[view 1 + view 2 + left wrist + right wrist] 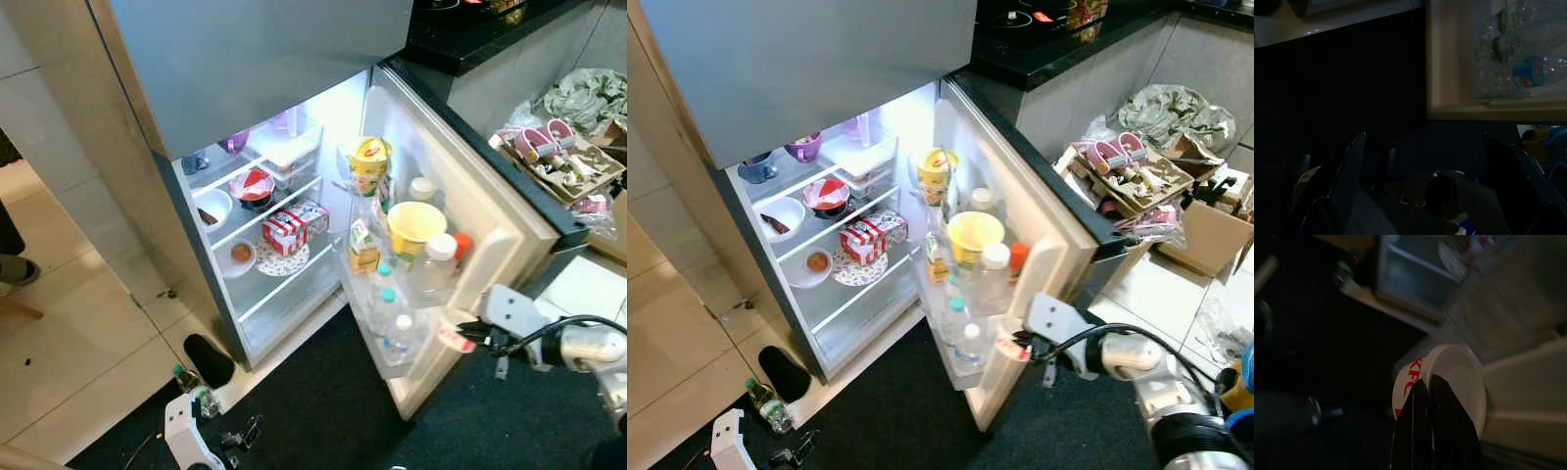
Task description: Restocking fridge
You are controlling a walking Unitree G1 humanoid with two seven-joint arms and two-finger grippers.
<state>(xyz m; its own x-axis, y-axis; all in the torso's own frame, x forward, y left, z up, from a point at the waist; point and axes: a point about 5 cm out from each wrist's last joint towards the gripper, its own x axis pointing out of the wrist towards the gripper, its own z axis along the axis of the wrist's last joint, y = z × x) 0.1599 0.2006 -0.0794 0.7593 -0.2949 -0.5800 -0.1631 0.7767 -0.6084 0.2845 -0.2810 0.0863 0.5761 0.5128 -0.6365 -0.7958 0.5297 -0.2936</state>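
The fridge (294, 211) stands open and lit, its door (490, 235) swung toward my right. The door racks hold clear water bottles (389, 311), a yellow bowl (415, 224) and a yellow tub (369, 164). On the inner shelves sit bowls, a red-and-white carton (285, 231) and a patterned plate (284, 260). My right gripper (460, 336) is shut on the rim of a white KFC cup (1449, 382), held at the door's lower outer edge. My left gripper (240, 434) hangs low over the dark mat, its fingers (1349, 181) spread open.
A green-capped bottle (189, 380) and a black slipper (209, 358) lie on the floor by the fridge's foot. A cardboard tray of oddments (558, 162) and a grey bag (588, 96) stand to the right. A black counter (470, 34) runs behind the door.
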